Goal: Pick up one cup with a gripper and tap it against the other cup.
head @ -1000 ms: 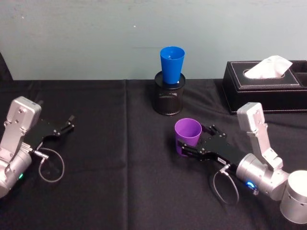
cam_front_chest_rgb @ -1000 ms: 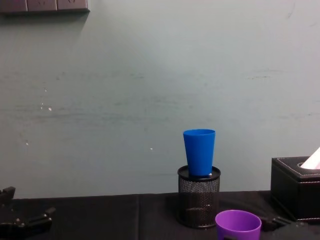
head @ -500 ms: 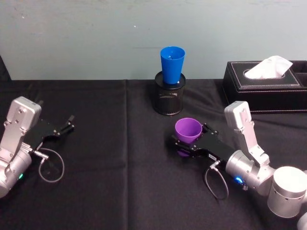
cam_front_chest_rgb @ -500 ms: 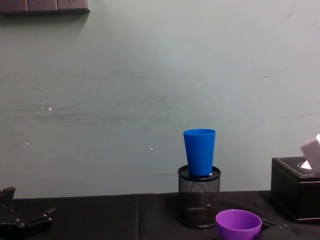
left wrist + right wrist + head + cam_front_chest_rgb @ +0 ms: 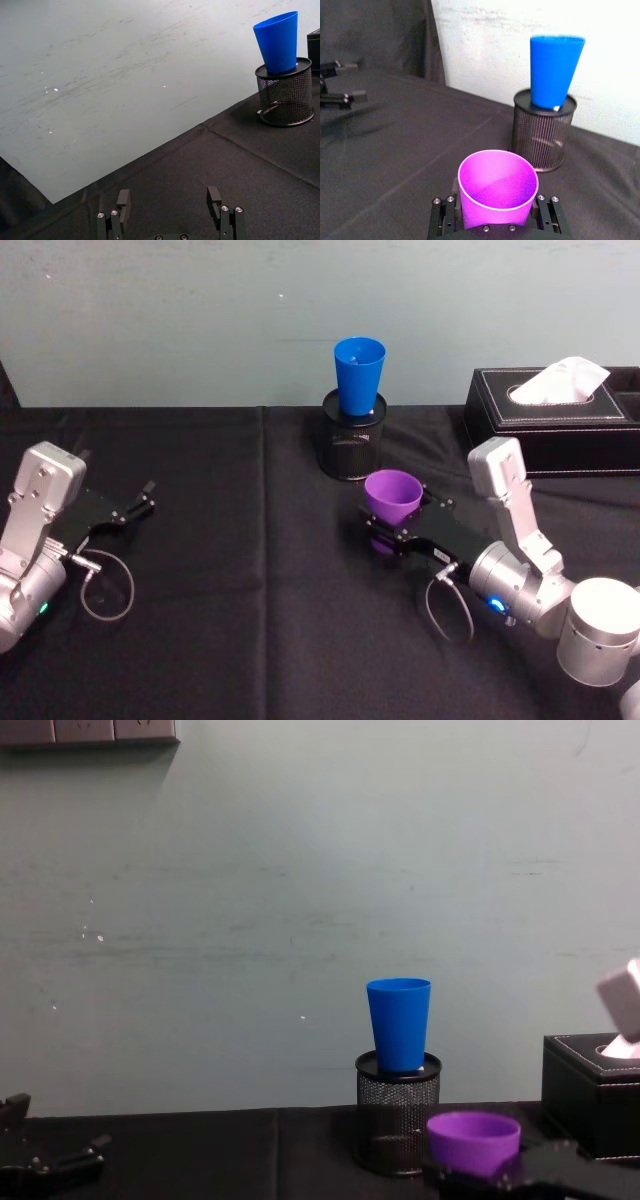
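Landmark: black mesh cylindrical pen holder [image 5: 351,445], set at the back of the black-clothed table [image 5: 250,640]
Target cup: bright blue tapered plastic tumbler [image 5: 359,375], seated upright on the closed top of the upturned pen holder, its whole body exposed
Held cup: purple tapered plastic tumbler [image 5: 391,498], upright, mouth up, judged lifted clear of the cloth; placed in front of the pen holder and slightly to its right, apart from it
Right gripper: black long-jawed gripper [image 5: 496,210], jaws pressed against both sides of the purple tumbler below its rim; placed near the pen holder, on its front-right side
Left gripper: black gripper [image 5: 170,205], jaws spread with nothing between them; parked well to the left of the pen holder, low over the cloth
Nearer arm: right, by far
Key relation: blue tumbler is seen ahead of the right gripper and higher than the purple rim; both cups' long axes are vertical, so a side-to-side touch is judged to need a lift plus a forward reach
Risk: pen holder rim could be struck first if the cup is kept low; blue tumbler could be tipped by a hard tap
Bystander: black leather tissue box [image 5: 550,420], right of the pen holder, not involved
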`<state>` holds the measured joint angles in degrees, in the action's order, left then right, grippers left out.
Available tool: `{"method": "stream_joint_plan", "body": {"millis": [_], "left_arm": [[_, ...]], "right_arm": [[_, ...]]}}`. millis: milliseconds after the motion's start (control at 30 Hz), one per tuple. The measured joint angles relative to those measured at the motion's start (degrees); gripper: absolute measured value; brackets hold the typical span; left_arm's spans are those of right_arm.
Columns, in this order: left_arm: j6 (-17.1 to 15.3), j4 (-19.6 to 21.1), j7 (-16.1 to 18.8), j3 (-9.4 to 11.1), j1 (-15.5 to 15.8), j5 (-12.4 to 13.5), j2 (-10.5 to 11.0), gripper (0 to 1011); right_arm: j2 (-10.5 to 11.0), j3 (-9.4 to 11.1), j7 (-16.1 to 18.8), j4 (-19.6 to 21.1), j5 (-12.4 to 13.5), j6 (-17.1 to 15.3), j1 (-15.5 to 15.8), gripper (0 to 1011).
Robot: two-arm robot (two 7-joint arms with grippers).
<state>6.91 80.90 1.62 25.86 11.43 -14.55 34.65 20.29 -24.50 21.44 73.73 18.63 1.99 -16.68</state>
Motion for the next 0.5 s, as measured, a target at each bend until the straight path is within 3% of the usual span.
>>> {"method": "stream_joint_plan", "body": {"millis": [267, 500], "left_arm": [[0.0, 0.0, 0.0, 0.0, 0.0, 0.0, 0.0, 1000], [0.0, 0.0, 0.0, 0.0, 0.0, 0.0, 0.0, 1000]], "right_arm": [[1.48, 2.73, 0.24, 8.57, 0.43, -2.17, 2.36, 736], [2.35, 4.08, 0.78, 12.39, 0.93, -3.8, 3.43, 736]]}}
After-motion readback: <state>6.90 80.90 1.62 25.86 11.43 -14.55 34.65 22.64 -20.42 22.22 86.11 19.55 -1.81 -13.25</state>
